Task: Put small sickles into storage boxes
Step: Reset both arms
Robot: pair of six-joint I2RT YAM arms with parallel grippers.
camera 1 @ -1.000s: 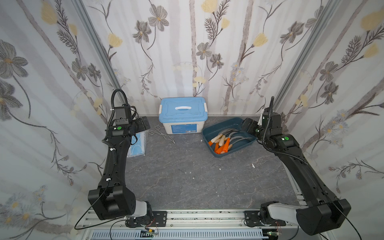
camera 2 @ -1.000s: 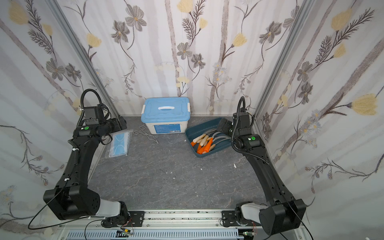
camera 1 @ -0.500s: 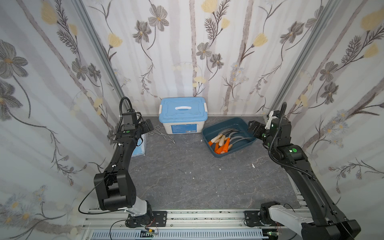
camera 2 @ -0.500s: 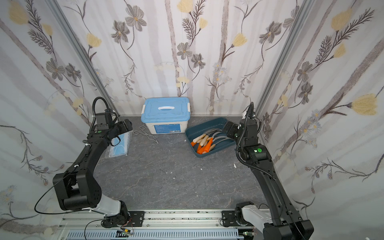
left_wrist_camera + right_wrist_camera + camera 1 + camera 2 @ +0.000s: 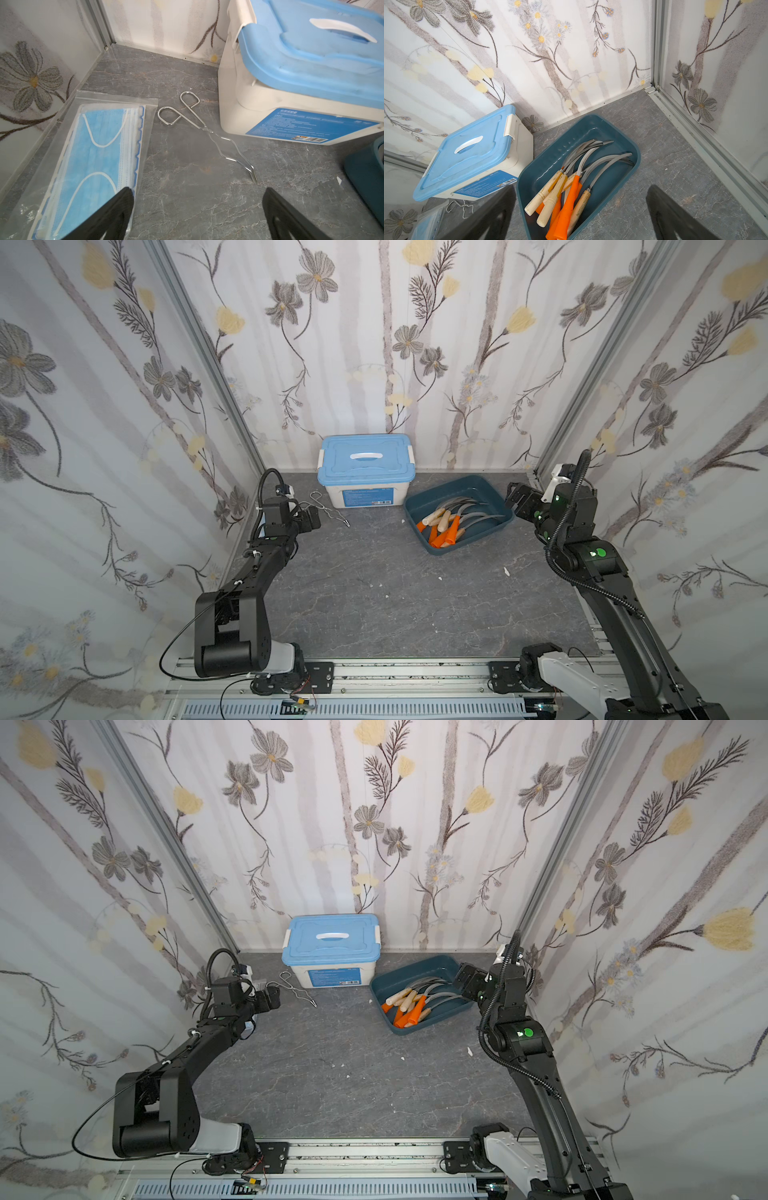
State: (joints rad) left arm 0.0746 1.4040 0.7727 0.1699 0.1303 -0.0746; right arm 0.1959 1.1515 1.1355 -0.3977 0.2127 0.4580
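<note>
well, sickles heaped in tray, both grippers empty

small sickles (image 5: 451,522) lay piled in the storage box (image 5: 548,166), a shallow teal tray; orange and pale wooden handles bunched at one end, grey blades curving toward the other. the tray sat at the back right of the grey table (image 5: 374,593), just beside a white box with blue lid (image 5: 365,460). right gripper (image 5: 512,498) hovered by the tray's right side, jaws spread wide, gripping nothing. left gripper (image 5: 313,517) hung near wire tongs (image 5: 328,508) and a mask packet (image 5: 93,155), jaws wide, empty.

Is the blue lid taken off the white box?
No, the blue lid sits flat on top of the white box, covering its opening.
</note>
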